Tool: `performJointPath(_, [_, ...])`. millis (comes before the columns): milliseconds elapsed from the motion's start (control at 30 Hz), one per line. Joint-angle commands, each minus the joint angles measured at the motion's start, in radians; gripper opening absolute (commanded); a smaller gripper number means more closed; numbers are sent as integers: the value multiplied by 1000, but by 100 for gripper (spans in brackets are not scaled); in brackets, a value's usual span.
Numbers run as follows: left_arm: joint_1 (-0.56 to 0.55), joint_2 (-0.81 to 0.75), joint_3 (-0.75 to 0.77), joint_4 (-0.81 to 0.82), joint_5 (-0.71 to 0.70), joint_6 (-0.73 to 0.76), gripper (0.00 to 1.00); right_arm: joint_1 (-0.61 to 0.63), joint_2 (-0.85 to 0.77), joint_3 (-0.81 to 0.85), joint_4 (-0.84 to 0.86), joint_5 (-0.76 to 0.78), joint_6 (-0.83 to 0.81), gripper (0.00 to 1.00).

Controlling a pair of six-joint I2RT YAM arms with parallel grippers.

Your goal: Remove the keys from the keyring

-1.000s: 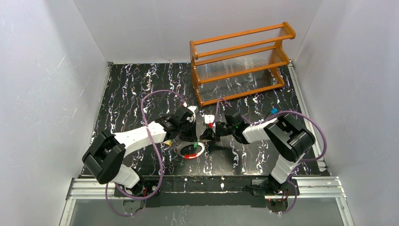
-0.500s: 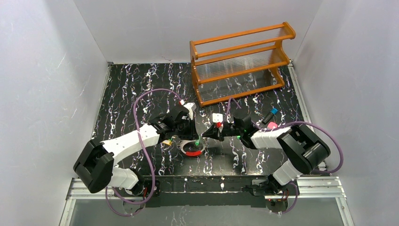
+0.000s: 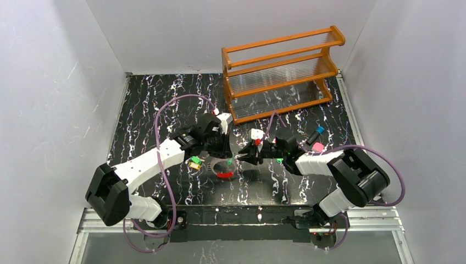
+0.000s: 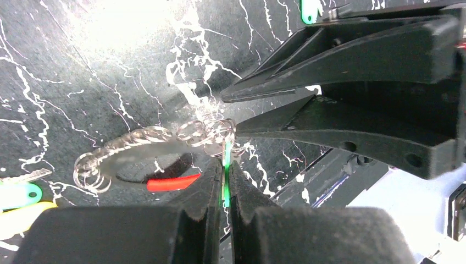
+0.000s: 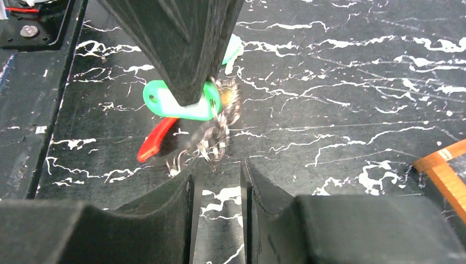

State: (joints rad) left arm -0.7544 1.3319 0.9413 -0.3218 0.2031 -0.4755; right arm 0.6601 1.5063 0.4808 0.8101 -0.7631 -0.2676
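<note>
The keyring (image 4: 137,137), a silvery coil with a red segment (image 3: 224,175), hangs low over the black marbled table. My left gripper (image 4: 225,165) is shut on a green-headed key (image 5: 181,102) that sits edge-on between its fingers, right at the ring's small loops. My right gripper (image 5: 217,168) faces it from the other side, open, with nothing between its fingers; its tips stand just short of the coil (image 5: 217,132). In the top view the left gripper (image 3: 224,159) and right gripper (image 3: 240,158) nearly meet above the ring. A green key (image 3: 193,160) and a yellow key (image 3: 195,165) lie at the ring's left.
An orange wooden rack (image 3: 280,71) stands at the back right of the table (image 3: 159,104). Another green-headed key (image 3: 279,160) lies on the table beside the right arm. Purple cables loop over both arms. White walls close in both sides.
My right gripper has opened and let go at the ring. The left gripper kept its grip on the green key and rose; the green and yellow keys now show left of the ring.
</note>
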Motion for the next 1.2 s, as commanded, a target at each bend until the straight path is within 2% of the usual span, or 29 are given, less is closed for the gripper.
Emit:
performJointPath(0, [7,-1,80,-100,31,100,0,-5,-9,-23,78,27,64,40])
performJointPath(233, [7,3,133,-177,13,160,0,-4,-57,-28,93,52,112,42])
performJointPath(567, [7,12,135,-165,10,150,0,3,-138,-32,81,83,228,45])
performJointPath(933, [7,18,142,-151,24,143,0,38,-15,-27,221,113,318,41])
performJointPath(1167, [7,17,137,-137,33,134,0,53,29,-11,237,96,318,38])
